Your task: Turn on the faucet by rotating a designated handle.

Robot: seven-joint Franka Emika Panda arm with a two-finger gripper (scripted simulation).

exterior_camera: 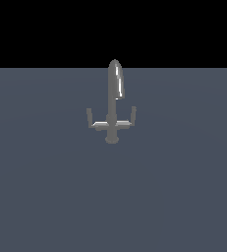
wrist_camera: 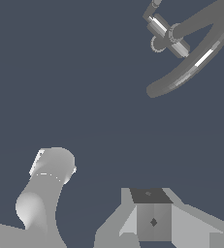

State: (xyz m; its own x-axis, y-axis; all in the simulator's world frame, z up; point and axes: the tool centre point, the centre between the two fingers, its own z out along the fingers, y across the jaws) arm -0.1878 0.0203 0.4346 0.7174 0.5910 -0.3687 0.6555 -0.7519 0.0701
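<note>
The grey faucet [exterior_camera: 114, 101] stands upright in the middle of the exterior view, on a round foot with a tall hooked spout. The handle [exterior_camera: 90, 118] is the thin L-shaped arm with an upturned tip on the exterior view's left; a matching arm [exterior_camera: 132, 115] is on the right. In the wrist view the faucet [wrist_camera: 191, 58] is seen from above, far from my gripper [wrist_camera: 153, 220]. Its two fingers look pressed together along a centre seam, with nothing between them. The gripper does not show in the exterior view.
A flat grey-blue floor [exterior_camera: 46, 187] stretches all around the faucet. A rounded light-grey link of my own arm [wrist_camera: 43, 193] shows in the wrist view beside the gripper.
</note>
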